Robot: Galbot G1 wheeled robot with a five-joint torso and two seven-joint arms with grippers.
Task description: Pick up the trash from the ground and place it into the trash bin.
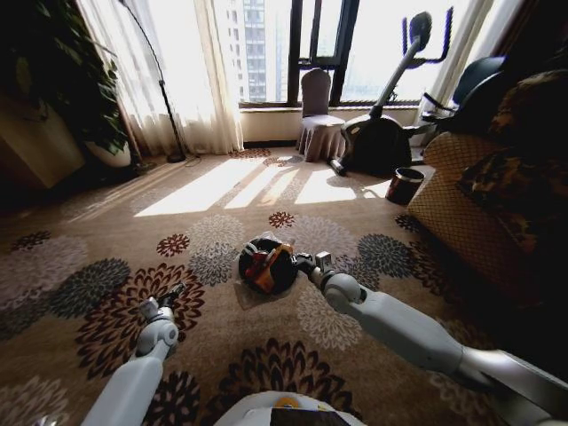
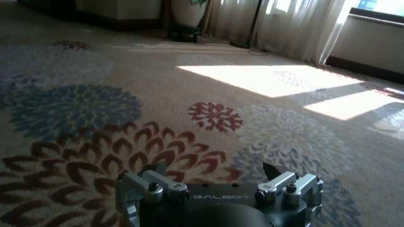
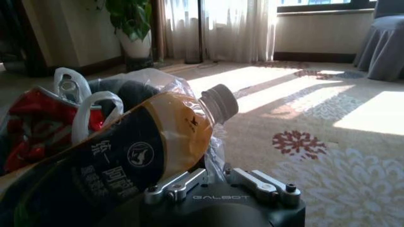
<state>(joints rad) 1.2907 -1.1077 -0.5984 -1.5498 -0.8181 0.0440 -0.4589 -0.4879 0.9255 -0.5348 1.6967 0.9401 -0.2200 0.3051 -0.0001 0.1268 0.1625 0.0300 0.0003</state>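
The trash bin (image 1: pixel 251 259), a small round black bucket with a crinkled plastic liner (image 3: pixel 165 81), stands on the carpet in front of me. In it lie a bottle (image 3: pixel 151 146) with a yellow-and-black label, a red-and-white can (image 3: pixel 35 124) and a white bag's loops (image 3: pixel 85 116). My right gripper (image 1: pixel 304 261) is at the bin's right rim, close against the bottle. Its fingers (image 3: pixel 180 183) are drawn together, their tips hidden behind the bottle and liner. My left gripper (image 1: pixel 171 294) hangs low over bare carpet to the left, open (image 2: pixel 211 172) and empty.
A second dark round container (image 1: pixel 405 185) stands by the woven-look sofa (image 1: pixel 479 213) at the right. An exercise bike (image 1: pixel 382 133) and a covered chair (image 1: pixel 318 120) stand by the window. A floor lamp (image 1: pixel 169 115) and a potted plant (image 1: pixel 84 89) are at the far left.
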